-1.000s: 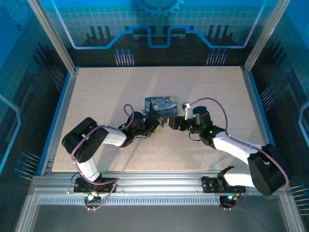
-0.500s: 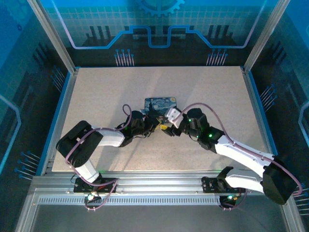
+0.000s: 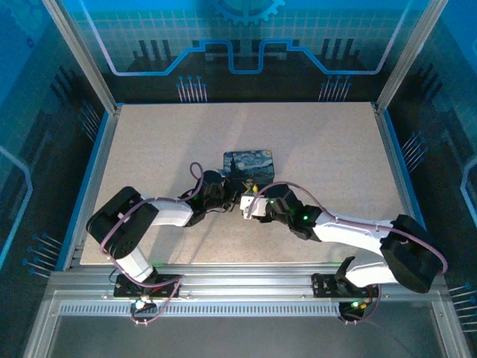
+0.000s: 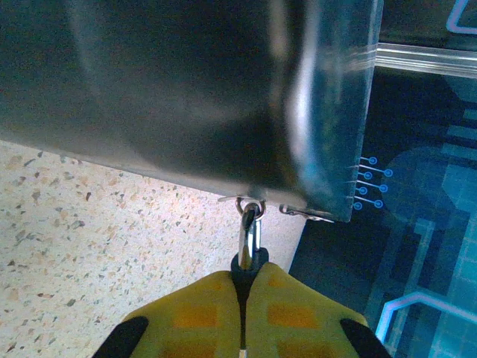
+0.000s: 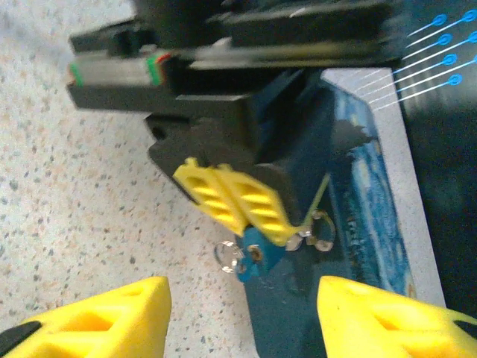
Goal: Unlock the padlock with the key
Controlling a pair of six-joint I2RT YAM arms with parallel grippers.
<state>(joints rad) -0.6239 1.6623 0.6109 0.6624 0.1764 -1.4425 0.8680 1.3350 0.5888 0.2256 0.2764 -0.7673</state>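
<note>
L gripper is pinched tight on the padlock. Its pads sit on the padlock's body, and in the R wrist view the blue body pokes out just below its yellow fingers. R gripper hangs w/ fingers wide apart and nothing btwn them, facing the padlock and just short of it. The shackle runs thru a small loop on the edge of the tin, so the padlock hangs right at the tin's near side. Progress, as I judge it: padlock is steadied but not opened, since the shackle looks closed. Can't make out the key for sure. A little wire ring sits beside the blue body, maybe its keyring, but it's too small to tell. Left to do: get the key in, turn it, free the shackle. Tin lid looks shut, so the contents are hidden.
</note>
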